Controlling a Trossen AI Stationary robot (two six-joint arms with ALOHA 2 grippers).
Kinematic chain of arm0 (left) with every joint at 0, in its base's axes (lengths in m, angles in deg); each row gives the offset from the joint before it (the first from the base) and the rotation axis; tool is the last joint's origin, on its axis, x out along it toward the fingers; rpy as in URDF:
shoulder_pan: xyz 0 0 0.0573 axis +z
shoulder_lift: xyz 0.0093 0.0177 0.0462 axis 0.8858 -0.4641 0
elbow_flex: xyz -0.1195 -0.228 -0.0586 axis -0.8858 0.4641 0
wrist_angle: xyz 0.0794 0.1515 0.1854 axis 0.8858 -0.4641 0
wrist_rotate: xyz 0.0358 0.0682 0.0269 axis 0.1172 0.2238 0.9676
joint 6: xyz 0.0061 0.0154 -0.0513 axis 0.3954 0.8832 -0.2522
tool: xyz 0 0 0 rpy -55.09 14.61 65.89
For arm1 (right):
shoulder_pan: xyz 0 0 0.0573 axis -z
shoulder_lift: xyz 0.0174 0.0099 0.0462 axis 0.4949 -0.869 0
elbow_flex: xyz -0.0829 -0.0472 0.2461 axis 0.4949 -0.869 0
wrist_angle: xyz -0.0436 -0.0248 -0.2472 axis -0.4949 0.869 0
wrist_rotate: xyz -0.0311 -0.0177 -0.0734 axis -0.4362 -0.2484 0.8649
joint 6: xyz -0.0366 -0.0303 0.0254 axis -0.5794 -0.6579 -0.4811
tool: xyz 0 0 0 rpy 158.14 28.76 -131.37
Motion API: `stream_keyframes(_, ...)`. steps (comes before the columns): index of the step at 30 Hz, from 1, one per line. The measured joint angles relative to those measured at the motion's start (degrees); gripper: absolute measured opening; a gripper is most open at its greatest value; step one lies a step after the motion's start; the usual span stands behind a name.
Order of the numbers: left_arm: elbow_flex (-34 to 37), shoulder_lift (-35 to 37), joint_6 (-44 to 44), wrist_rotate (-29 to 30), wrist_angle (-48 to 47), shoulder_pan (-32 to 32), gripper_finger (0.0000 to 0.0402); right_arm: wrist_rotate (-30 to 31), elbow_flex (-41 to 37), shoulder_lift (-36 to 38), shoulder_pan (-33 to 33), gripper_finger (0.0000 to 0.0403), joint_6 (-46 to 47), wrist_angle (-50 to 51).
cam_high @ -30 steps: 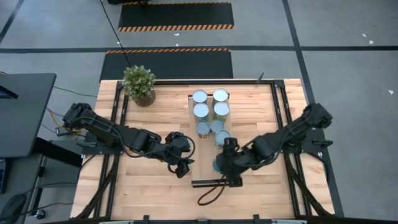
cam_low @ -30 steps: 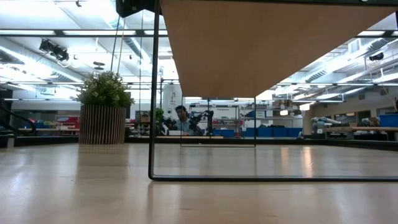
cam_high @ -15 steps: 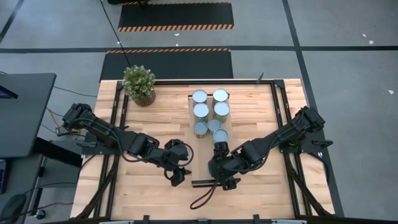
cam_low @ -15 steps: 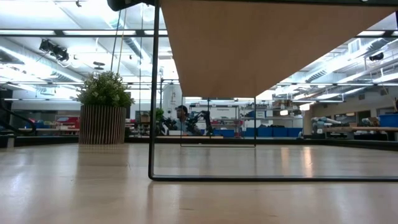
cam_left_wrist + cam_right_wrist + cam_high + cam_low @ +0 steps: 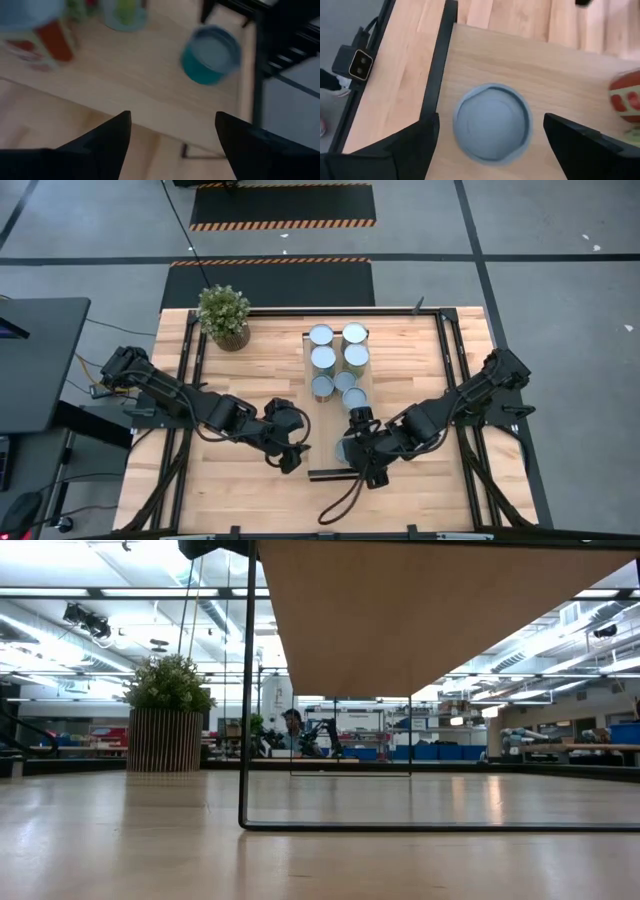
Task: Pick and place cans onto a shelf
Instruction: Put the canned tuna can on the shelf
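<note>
Above the shelf point(image 5: 555, 65), my right gripper point(image 5: 490, 135) is hovering, jaws apart around a teal can point(image 5: 491, 129); rigid, smooth metal, best gripped on its sides.

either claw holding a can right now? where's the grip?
Nothing is held. The right claw is open above a can on the shelf, fingers clear of it. The left claw is open too, with nothing between its fingers.

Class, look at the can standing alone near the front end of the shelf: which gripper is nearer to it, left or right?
Right. The right gripper hangs open directly over that can on the shelf; the left gripper, also open, sits off the shelf's left edge.
</note>
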Motion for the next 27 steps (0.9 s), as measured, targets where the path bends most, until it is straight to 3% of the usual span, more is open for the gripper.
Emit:
stream_keyframes(5,0.0,-0.1,-0.1,2.2,0.0,0.9,0.0293,2.2,0.0,3.3,-1.4,0.0366,-1.2,5.2)
stream_keyframes(10,0.0,-0.1,1.5,2.3,0.0,1.0,0.0293,6.6,-0.5,4.6,-4.0,0.0366,-8.2,8.8)
stream_keyframes(15,0.0,-0.1,1.9,2.3,0.0,1.0,0.0293,9.0,-5.3,4.6,-5.4,0.0366,-15.1,0.8)
stream_keyframes(23,0.0,-0.1,1.1,2.3,0.0,1.0,0.0293,9.0,-10.5,4.6,-4.2,0.0366,-18.1,-7.7)
stream_keyframes(27,0.0,-0.1,1.5,2.2,0.8,0.9,0.0293,14.6,-12.7,4.5,-2.0,0.0366,-19.5,-12.5)
